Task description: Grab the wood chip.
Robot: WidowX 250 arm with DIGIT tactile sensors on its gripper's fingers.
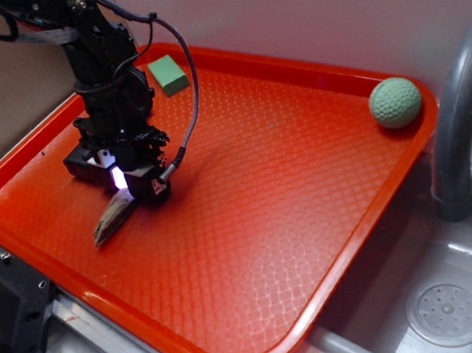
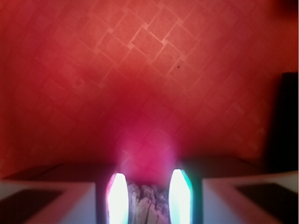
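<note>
- The wood chip (image 2: pixel 145 207) lies between the two fingers (image 2: pixel 117 198) of the claw (image 1: pixel 121 190), low on the red tray (image 1: pixel 305 186).
- The claw looks closed on the chip.
- To do it well: hold firm, lift straight up.
- Far beyond the claw sit a green block (image 1: pixel 168 73) and a green ball (image 1: pixel 396 102).

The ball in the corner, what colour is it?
The ball is pale green with a dimpled surface, seen best in the exterior view, on the red tray.
</note>
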